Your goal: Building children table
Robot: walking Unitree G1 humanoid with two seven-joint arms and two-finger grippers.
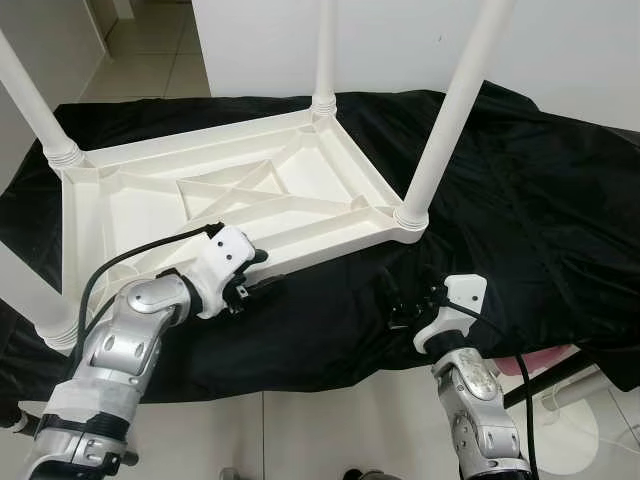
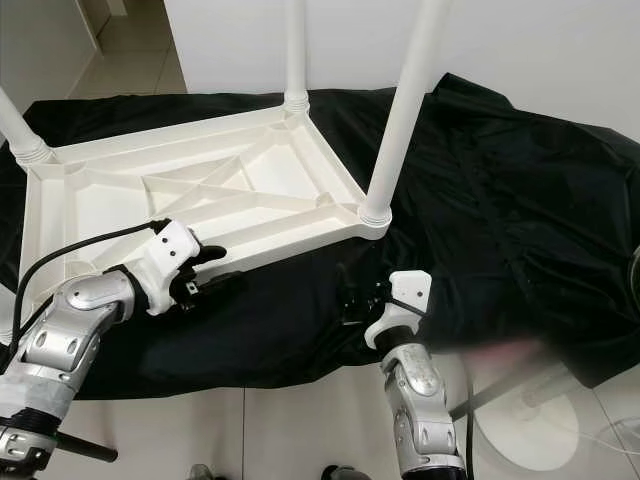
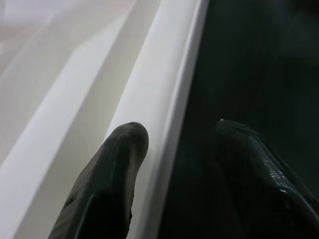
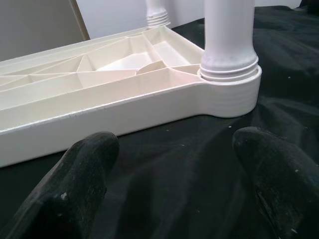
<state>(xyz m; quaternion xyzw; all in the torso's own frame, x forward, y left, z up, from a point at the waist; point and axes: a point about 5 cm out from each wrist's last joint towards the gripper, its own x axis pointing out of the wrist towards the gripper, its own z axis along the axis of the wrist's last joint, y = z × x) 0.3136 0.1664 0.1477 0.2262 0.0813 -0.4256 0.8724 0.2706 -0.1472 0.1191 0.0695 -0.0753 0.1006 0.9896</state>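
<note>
A white plastic children's table (image 1: 250,195) is seen upside down, its ribbed underside and round legs (image 1: 450,110) all white. A plain black cloth (image 1: 520,220) is spread beneath it. The arms are finished in silver with white wrist housings, and black fingers are carried by the left end effector (image 1: 262,287) and right end effector (image 1: 402,305). The floor (image 1: 330,430) is tiled in pale grey-white.

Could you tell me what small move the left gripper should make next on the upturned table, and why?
Probably close the left gripper: its open fingers straddle the near rim of the upturned white table, one inside, one over the black cloth. The right gripper rests open, short of the corner leg.
</note>
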